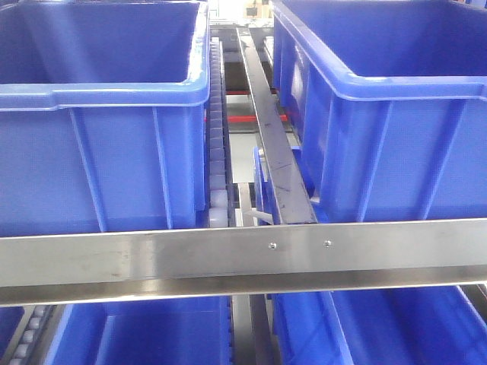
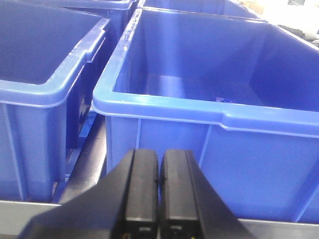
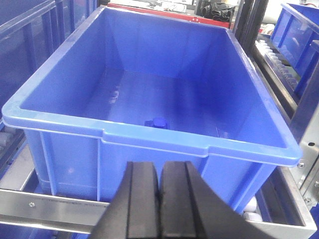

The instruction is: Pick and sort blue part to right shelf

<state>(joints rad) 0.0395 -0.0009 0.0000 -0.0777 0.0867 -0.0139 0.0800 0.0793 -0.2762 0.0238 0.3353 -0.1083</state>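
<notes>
Blue part (image 3: 157, 122) lies on the floor of the blue bin (image 3: 149, 137) we face on the right shelf (image 3: 55, 205), while our right gripper (image 3: 159, 199) and left gripper (image 2: 158, 189) hover outside, both pressed together and empty, so next we'd spread the right gripper and reach over the rim.

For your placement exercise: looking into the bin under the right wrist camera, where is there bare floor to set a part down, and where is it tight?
The bin floor is bare left, right and behind the blue part, out to the walls. It is crowded only at the near wall's middle, where the part lies. The shut right gripper sits outside, before the front rim.
</notes>
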